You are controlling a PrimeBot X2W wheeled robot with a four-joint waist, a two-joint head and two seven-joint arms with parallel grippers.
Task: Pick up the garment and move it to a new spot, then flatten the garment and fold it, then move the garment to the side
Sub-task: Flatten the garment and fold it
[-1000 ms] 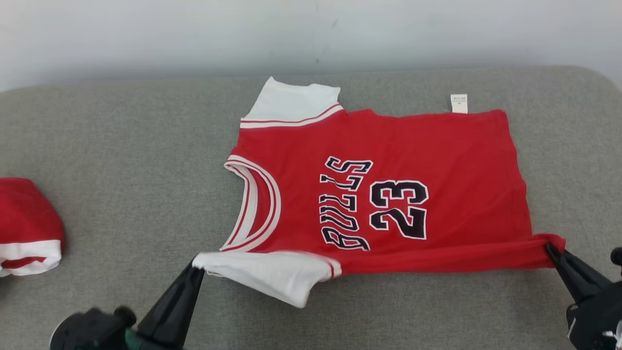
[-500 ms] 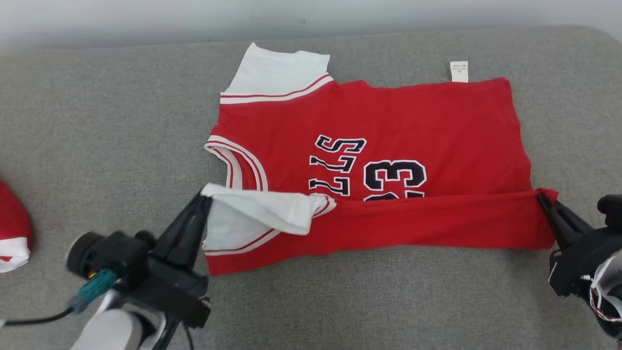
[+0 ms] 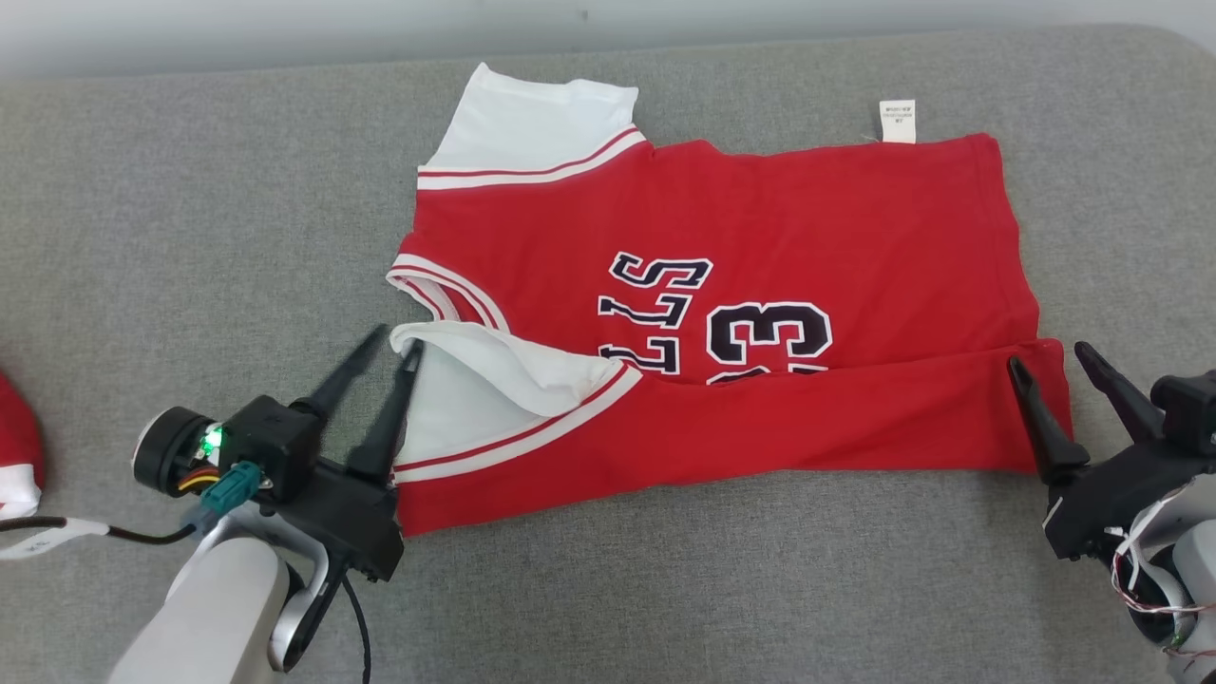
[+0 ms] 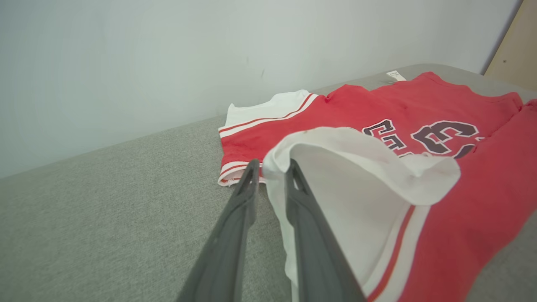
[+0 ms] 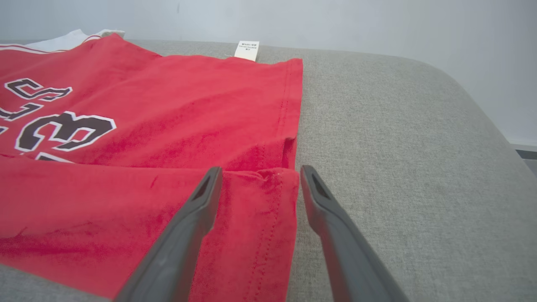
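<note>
Red knit jersey with white sleeves (image 3: pixel 807 218) flat on grey fabric cushion (image 3: pixel 190 190), near edge folded over.
Reads "23" and "LLS" in black, partly under the fold; white tag (image 3: pixel 897 121) print illegible. Left gripper (image 3: pixel 397 338) slightly parted at sleeve rim, right gripper (image 3: pixel 1049 354) wide apart astride hem corner, neither gripping.

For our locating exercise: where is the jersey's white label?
Head view, upper right: the label pokes out from the far edge of the red jersey onto the grey cushion.
</note>
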